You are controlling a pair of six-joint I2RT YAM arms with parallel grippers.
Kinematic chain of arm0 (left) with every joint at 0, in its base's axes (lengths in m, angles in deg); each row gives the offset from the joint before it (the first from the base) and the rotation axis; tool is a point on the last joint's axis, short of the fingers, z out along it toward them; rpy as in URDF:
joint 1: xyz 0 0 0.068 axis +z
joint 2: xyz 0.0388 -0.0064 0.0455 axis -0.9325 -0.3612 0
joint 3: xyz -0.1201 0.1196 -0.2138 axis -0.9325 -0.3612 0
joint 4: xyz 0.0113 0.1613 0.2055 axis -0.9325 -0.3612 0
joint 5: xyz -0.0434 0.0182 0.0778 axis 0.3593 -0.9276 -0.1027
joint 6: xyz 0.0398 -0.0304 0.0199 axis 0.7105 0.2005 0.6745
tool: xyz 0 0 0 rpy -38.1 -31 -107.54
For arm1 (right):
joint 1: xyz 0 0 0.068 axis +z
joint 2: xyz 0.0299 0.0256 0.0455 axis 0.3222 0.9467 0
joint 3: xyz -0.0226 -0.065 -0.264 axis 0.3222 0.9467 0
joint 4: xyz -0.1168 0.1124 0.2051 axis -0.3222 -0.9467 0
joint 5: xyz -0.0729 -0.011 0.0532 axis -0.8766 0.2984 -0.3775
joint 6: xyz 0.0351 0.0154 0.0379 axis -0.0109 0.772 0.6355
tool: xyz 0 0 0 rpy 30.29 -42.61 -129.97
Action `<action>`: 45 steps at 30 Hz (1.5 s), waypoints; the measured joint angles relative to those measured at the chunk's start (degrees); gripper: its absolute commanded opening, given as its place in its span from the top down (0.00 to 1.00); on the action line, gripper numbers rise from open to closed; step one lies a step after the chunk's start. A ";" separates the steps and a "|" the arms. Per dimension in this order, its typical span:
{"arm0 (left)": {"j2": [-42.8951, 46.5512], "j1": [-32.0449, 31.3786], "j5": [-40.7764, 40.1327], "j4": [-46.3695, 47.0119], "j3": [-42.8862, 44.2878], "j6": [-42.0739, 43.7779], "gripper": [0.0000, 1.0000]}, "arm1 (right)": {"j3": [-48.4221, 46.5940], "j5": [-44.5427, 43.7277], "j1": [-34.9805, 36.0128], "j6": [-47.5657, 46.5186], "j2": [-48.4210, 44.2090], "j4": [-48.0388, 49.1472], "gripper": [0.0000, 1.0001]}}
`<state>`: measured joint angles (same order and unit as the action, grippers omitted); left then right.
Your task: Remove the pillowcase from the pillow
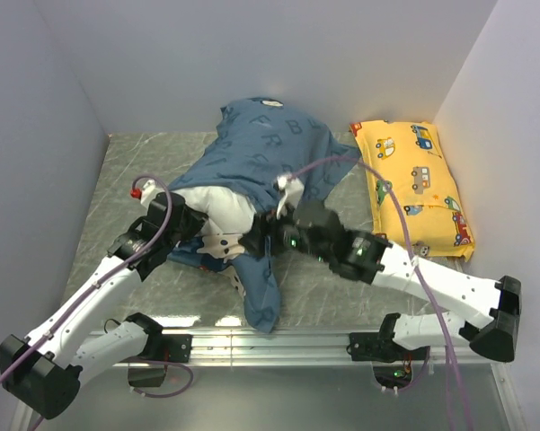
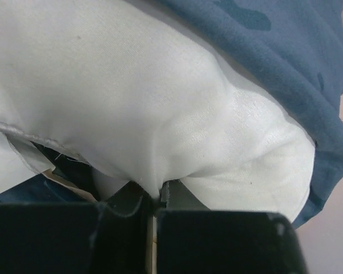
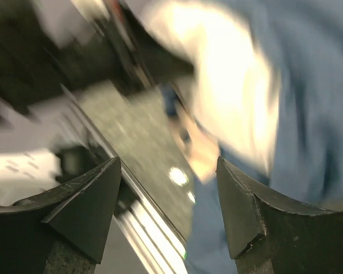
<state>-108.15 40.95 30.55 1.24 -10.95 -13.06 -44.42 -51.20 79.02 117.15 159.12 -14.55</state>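
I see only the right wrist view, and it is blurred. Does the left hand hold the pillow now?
Observer: Yes. The left wrist view shows the left hand shut on a fold of the pillow.
Operator: How much of the pillow is out?
Observer: From above, only its near end shows; the pillowcase covers the rest.
Operator: Is anything else on the table?
Observer: A yellow car-print pillow lies at the far right.

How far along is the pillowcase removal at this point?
Partly done: the near end of the pillow is bare, while the pillowcase covers its far part. In hand: the left gripper pinches the white pillow fabric; the right gripper is open, holding nothing. Left: pulling the cover fully off.
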 measured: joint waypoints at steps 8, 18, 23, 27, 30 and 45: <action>0.09 -0.52 -0.33 -2.05 3.91 0.33 1.00 | 19.34 -8.63 9.20 4.92 3.82 0.70 0.41; -0.98 -0.68 -2.23 -5.88 10.21 2.62 1.00 | 25.75 -15.89 10.14 10.25 1.18 3.08 1.00; -3.54 1.07 -2.19 -8.83 16.79 4.81 1.00 | 29.94 -18.73 10.14 12.44 -1.79 3.45 1.00; -4.68 7.69 2.08 -11.34 20.92 6.54 1.00 | 31.98 -20.94 10.05 14.58 -1.95 4.39 1.00; -4.81 11.93 5.77 -13.46 22.71 7.56 1.00 | 32.61 -20.94 8.90 15.32 -1.81 6.78 1.00; -4.92 15.50 13.51 -18.40 26.40 8.90 1.00 | 31.26 -7.58 -7.08 12.26 11.32 18.29 0.76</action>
<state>-113.07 56.44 44.06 -17.16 15.45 -4.17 -13.16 -58.78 71.94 129.41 170.44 3.74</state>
